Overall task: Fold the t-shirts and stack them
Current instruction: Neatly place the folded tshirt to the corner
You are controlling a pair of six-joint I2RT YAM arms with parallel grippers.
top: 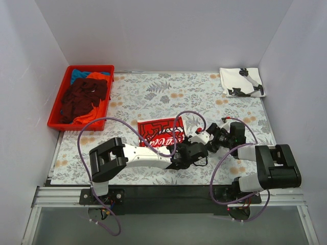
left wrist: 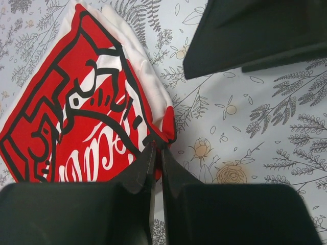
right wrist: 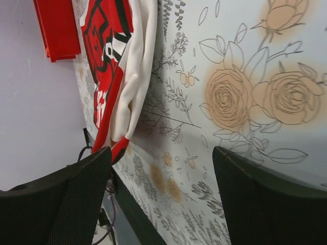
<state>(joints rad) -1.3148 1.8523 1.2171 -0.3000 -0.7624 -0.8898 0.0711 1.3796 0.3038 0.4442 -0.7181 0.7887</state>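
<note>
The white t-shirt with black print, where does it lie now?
The white t-shirt lies folded at the far right corner of the table in the top view, beyond the red-print t-shirt at the middle; the red crate sits at the far left.

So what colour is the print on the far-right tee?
Black on the white tee; clearest in top external view.
</note>
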